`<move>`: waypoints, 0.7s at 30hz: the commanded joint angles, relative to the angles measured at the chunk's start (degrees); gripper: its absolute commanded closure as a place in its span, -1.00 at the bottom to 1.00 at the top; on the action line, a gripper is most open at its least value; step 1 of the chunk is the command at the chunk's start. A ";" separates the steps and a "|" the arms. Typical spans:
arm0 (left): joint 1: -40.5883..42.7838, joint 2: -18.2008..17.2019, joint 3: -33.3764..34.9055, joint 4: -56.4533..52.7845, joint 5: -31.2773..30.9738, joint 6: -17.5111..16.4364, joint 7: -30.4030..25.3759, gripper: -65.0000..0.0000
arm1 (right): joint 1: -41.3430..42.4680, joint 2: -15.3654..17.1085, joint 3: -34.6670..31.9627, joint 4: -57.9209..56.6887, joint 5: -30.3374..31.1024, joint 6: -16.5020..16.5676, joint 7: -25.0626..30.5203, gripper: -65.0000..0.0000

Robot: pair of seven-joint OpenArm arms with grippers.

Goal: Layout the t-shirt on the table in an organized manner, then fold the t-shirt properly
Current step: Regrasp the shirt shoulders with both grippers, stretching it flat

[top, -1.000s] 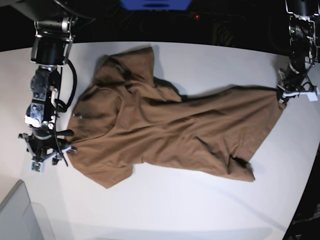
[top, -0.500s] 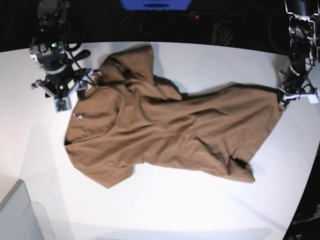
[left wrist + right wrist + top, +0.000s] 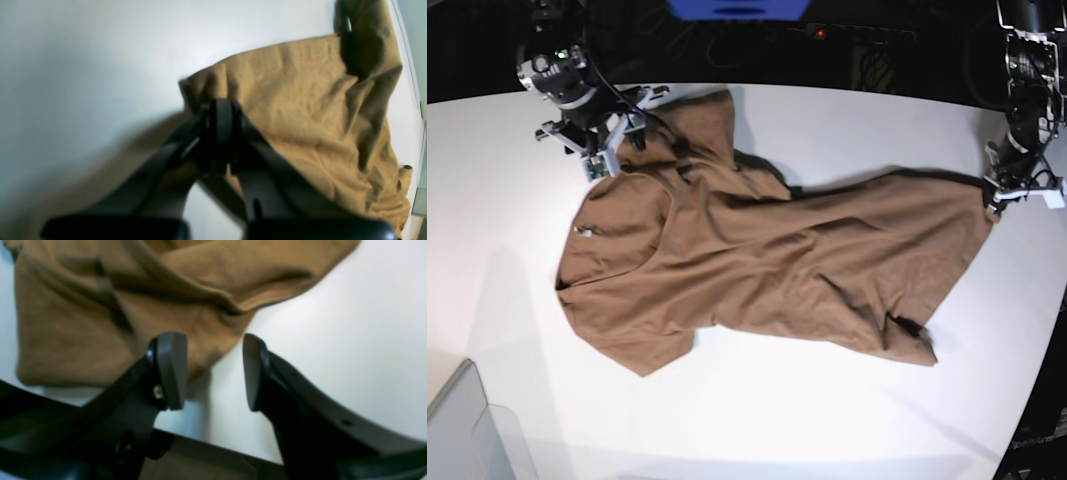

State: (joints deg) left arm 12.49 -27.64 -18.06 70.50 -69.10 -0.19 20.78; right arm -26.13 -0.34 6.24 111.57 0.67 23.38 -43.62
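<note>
Brown t-shirt (image 3: 767,260): lies spread and wrinkled across the middle of the white surface (image 3: 827,420), one sleeve bunched toward the far edge.
Left claw (image 3: 999,196): pressed together, pinching the t-shirt's hem corner.
Right claw (image 3: 612,140): spread, holding nothing, above the bunched sleeve.
Grey bin (image 3: 467,440): near corner.

Matt brown cloth t-shirt (image 3: 757,265) on smooth white table (image 3: 757,420).

the left claw (image 3: 220,133) is a blur at the t-shirt (image 3: 300,110) edge; its base is cut off below
</note>
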 commanded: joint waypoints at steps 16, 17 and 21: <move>-0.40 -1.59 -0.97 0.75 -1.54 0.14 -1.39 0.98 | 7.54 2.76 2.33 -15.44 -0.27 -0.12 0.41 1.00; -0.49 -1.59 -1.85 0.75 -1.54 0.14 -1.39 0.98 | 8.77 3.46 3.65 -16.40 -0.27 -0.12 0.41 1.00; -1.99 -0.45 -5.01 0.84 -1.62 0.14 -0.95 0.98 | 12.99 6.80 6.55 -17.63 -0.27 -0.12 0.41 1.00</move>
State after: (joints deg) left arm 11.44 -27.20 -22.68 70.43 -69.19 -0.19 20.75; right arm -12.73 6.07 12.43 93.84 2.31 24.38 -41.17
